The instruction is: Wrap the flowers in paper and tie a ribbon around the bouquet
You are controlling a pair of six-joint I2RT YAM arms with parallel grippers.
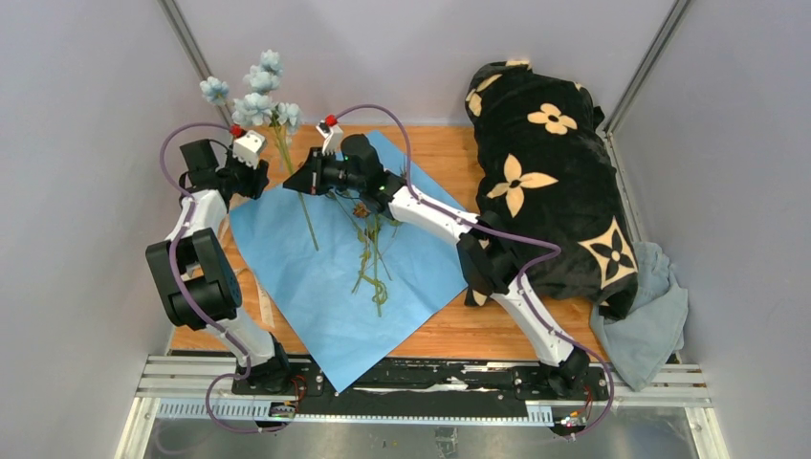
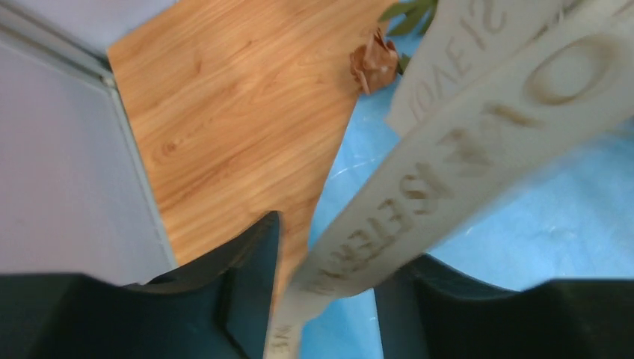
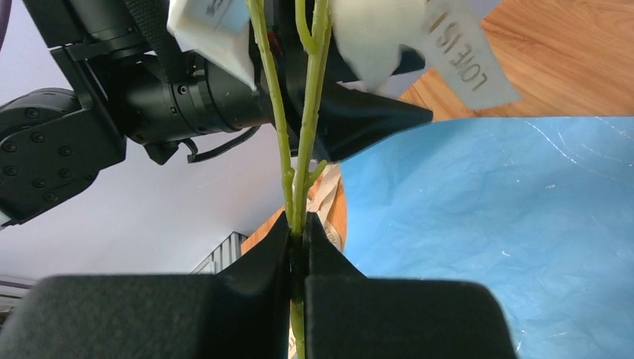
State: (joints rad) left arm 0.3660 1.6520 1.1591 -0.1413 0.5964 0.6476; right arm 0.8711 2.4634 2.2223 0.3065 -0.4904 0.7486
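Note:
The paper [image 1: 325, 287] lies flat on the wooden table, light blue side up. My right gripper [image 1: 292, 182] [image 3: 297, 224] is shut on two thin green stems [image 3: 288, 149] and holds these flowers upright, their pale blue blooms [image 1: 253, 91] high at the back left. More stems and a pink-brown rose [image 1: 361, 208] [image 2: 374, 63] lie on the paper. My left gripper [image 1: 260, 177] [image 2: 329, 247] sits just left of the held stems. Its jaws stand apart, and the cream ribbon [image 2: 448, 164] [image 3: 456, 52] with printed letters runs between them.
A black plush blanket [image 1: 550, 182] with cream flower shapes is heaped at the back right. A grey-blue cloth [image 1: 650, 325] lies at its near right. Grey walls close in the table on three sides. A metal rail [image 1: 430, 382] carries both arm bases.

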